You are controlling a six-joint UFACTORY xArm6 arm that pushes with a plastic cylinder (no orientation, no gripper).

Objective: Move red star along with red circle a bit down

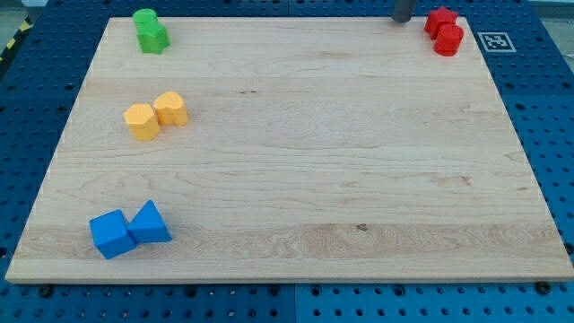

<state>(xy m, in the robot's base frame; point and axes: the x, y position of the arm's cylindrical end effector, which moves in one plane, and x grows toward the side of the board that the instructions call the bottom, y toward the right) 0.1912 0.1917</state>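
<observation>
The red star (439, 19) sits at the board's top right corner, with the red circle (448, 39) touching it just below. My tip (401, 19) is the dark rod end at the view's top edge, a little to the left of the red star and apart from it.
The wooden board (296, 161) lies on a blue pegboard. A green circle (144, 20) and green star (153, 38) sit at the top left. A yellow hexagon-like block (141, 121) and yellow heart (170, 109) sit at the left. A blue cube (112, 233) and blue triangle (150, 222) sit at the bottom left.
</observation>
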